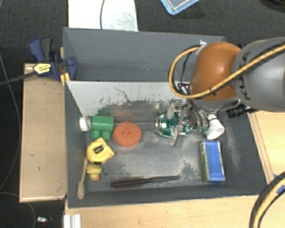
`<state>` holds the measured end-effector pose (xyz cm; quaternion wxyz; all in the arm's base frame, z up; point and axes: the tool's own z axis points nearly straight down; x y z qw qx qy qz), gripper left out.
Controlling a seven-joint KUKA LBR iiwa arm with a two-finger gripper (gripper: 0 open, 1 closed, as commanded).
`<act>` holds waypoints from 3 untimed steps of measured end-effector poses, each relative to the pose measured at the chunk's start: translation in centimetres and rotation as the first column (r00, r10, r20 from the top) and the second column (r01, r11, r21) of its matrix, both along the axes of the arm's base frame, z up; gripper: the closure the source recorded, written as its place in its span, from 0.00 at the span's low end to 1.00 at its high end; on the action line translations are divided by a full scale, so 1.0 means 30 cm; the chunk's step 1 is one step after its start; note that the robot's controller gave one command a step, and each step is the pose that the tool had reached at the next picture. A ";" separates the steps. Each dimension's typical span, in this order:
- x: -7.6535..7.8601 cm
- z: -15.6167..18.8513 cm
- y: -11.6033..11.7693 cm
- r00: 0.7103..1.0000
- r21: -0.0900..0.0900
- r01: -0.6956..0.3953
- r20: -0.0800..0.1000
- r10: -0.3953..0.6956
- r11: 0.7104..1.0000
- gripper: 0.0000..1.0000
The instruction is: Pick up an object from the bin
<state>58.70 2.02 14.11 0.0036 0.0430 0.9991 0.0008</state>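
My gripper (182, 122) is low in the middle-right part of the bin, under the arm's orange cover. A small shiny green and silver thing (165, 126) lies right at its left side, touching it or nearly so; I cannot tell whether it is gripped. A small white cap-like piece (215, 128) sits just to the gripper's right. Below that piece, a blue rectangular block (213, 161) with a green edge lies along the bin's right side.
At the left of the bin lie a green bottle with a white cap (101, 124), an orange round pad (127, 133), a yellow tape measure (99, 151), a small yellow piece (93, 171) and a wooden stick (81, 180). A dark slim brush (145, 179) lies along the front.
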 end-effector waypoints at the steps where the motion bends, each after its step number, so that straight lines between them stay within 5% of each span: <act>1: -0.011 -0.082 -0.008 0.999 0.000 0.035 -0.003 -0.035 0.999 0.00; 2: 0.009 -0.068 -0.045 0.972 0.002 0.234 0.002 -0.234 0.972 0.00; 3: 0.013 -0.242 0.116 0.985 0.003 0.172 0.002 -0.172 0.985 0.00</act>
